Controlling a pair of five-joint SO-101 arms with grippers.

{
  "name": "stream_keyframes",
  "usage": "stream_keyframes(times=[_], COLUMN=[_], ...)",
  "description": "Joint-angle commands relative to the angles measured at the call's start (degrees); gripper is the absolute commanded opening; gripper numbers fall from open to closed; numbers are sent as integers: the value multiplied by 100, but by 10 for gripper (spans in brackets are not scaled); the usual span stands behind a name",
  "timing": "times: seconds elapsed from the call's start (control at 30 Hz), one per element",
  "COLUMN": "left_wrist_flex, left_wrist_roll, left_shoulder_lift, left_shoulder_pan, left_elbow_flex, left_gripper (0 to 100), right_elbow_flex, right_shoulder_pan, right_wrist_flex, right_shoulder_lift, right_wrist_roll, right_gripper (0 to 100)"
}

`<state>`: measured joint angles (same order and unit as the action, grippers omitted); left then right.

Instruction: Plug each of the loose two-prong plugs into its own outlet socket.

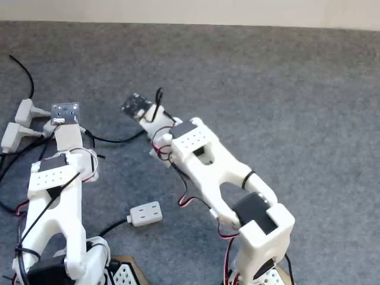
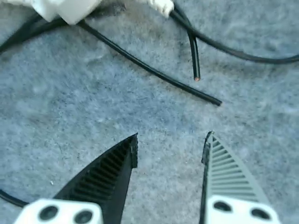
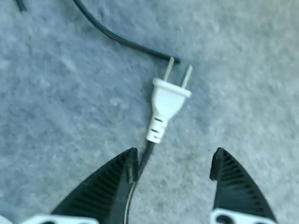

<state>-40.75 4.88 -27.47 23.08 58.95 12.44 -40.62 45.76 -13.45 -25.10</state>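
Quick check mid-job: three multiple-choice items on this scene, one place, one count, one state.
1. The outlet socket on the black cable lies: A between the left arm and the right arm; B beyond both grippers; C on an arm.
2. The white plug has: A one prong; B two; C three.
3. The right gripper is: A open; B shut on the plug; C shut on a cable.
1 A, the high view shows it there; 2 B, two prongs show; 3 A, its jaws stand apart.
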Motion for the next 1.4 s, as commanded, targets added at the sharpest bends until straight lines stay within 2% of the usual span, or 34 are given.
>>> stream_keyframes(times=[0.0, 0.17, 0.37, 0.43, 0.53, 0.63, 0.77, 0.9, 1.07, 1.2, 1.27, 1.37], left_wrist_flex=[97, 97, 97, 97, 114, 114, 193, 185, 167, 62, -308, -1116], left_wrist_roll=[97, 97, 97, 97, 97, 97, 97, 97, 97, 105, 132, 519], left_shoulder_lift=[-92, -92, -92, -92, -92, -92, -92, -92, -92, -101, -101, -136], left_shoulder_pan=[-101, -101, -101, -101, -101, -101, -101, -101, -101, -110, -198, -708], left_elbow_flex=[-31, -22, -22, -13, 40, 40, 57, 57, 40, -198, -523, -1068], left_gripper=[235, 235, 235, 235, 235, 235, 234, 234, 234, 235, 236, 236], right_elbow_flex=[-31, 22, -163, -154, -171, -426, -1174, -1578, -1182, 330, 1393, 3064], right_shoulder_pan=[-66, 4, -4, 13, 84, 259, 664, 998, 1138, 954, 804, 690], right_wrist_flex=[-347, -673, -725, -699, -479, 92, 1358, 2334, 2941, 2677, 2246, 1385], right_shoulder_lift=[-57, -681, -1042, -1033, -1015, -1015, -760, 145, 1956, 3521, 4374, 5798], right_wrist_roll=[-26, 360, 378, 378, 378, 378, 369, 404, 378, 369, 369, 404], right_gripper=[241, 241, 234, 172, 0, 6, 6, 6, 6, 6, 6, 6])
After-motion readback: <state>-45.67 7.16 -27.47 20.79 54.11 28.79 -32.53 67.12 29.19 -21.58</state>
